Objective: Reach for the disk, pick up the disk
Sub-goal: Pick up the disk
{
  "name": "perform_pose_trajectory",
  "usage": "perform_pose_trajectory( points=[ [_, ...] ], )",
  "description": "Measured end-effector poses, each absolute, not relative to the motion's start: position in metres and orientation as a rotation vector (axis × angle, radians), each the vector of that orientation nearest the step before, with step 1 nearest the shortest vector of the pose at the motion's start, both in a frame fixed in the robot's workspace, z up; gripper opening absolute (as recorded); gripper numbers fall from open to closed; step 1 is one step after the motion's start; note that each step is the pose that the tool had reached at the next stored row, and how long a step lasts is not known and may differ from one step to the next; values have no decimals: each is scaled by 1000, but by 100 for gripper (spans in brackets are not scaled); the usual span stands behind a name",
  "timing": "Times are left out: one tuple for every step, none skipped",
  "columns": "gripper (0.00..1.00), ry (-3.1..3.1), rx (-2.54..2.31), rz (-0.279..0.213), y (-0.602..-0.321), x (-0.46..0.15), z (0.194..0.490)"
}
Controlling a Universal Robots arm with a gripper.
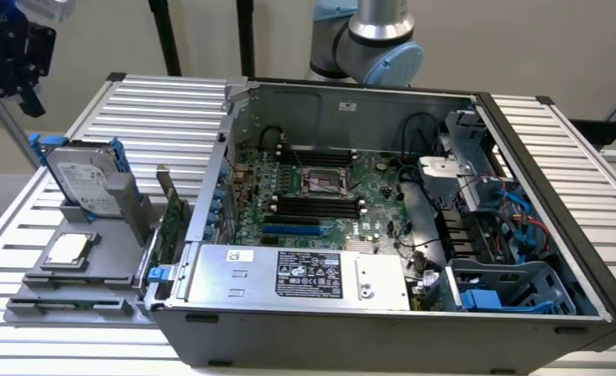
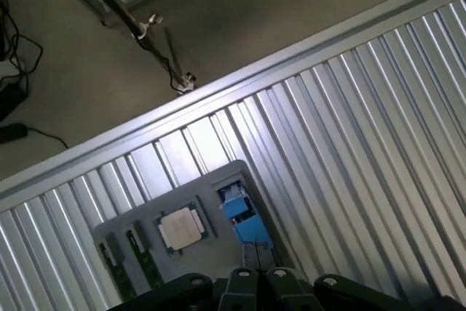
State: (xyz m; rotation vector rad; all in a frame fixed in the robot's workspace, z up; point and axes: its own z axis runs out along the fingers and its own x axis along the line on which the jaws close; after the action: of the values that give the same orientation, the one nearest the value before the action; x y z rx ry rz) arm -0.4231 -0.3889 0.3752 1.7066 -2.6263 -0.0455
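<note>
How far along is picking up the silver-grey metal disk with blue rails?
Done: nothing yet; the silver-grey rectangular metal disk with blue plastic rails stands untouched in its grey holder. In hand: the reach, the black gripper hanging above that holder. Left: closing on the disk and lifting it.

Air stands open above the silver-grey metal disk with blue plastic side rails (image 1: 81, 176); on the exterior view's right, an upright green circuit card (image 1: 172, 223) and dark grey computer case (image 1: 392, 333) hem it in.
</note>
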Motion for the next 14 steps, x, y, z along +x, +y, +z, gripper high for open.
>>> perform_pose_trajectory(
  points=[
    [11, -2611, 1730, -45, -389, -423, 375],
    [11, -2595, 1754, -44, -389, -423, 375],
    [11, -2579, 1778, -44, -389, -423, 375],
    [11, -2563, 1802, -43, -389, -423, 375],
    [11, -2547, 1825, -42, -389, -423, 375],
    [11, -2530, 1848, -42, -389, -423, 375],
    [11, -2514, 1871, -41, -389, -423, 375],
    [11, -2497, 1894, -40, -389, -423, 375],
    [11, -2479, 1918, -40, -389, -423, 375],
    [11, -2462, 1940, -39, -389, -423, 375],
    [11, -2444, 1963, -38, -389, -423, 375],
    [11, -2427, 1985, -38, -389, -423, 375],
    [11, -2409, 2007, -37, -389, -423, 375],
    [11, -2391, 2028, -36, -389, -423, 375]
  ],
)
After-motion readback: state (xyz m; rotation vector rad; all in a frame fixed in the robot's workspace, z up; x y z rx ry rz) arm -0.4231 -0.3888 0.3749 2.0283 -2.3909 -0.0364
